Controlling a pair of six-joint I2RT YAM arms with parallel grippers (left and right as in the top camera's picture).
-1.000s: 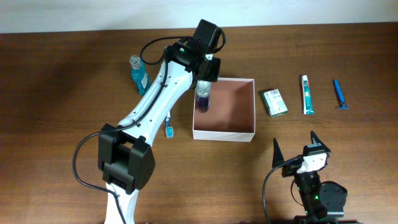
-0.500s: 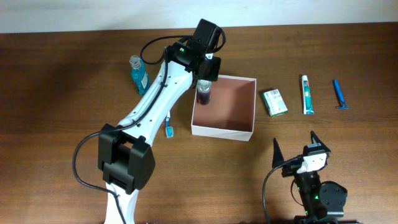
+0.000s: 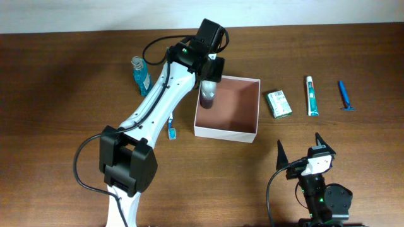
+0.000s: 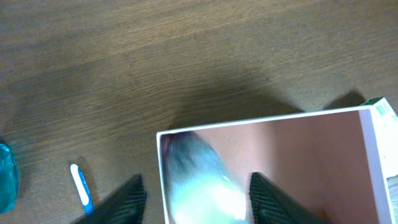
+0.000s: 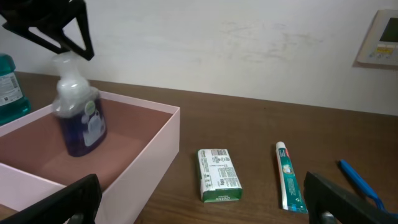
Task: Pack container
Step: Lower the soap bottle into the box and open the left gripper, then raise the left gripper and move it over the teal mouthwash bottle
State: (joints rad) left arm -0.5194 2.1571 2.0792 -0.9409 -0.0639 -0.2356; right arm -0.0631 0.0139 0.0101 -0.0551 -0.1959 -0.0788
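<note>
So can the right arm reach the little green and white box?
Probably yes. The green-and-white carton lies on bare table just ahead of the right gripper, nothing sits between them, and its jaws stand wide open.

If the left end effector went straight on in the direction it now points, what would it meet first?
The left end effector would probably meet the purple bottle first, right below it in the container; the blur leaves depth unclear.

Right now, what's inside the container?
One bottle of dark purple liquid with a white top sits near the container's far-left corner, blurred. The rest of the reddish floor is bare. The floor under the bottle is hidden.
</note>
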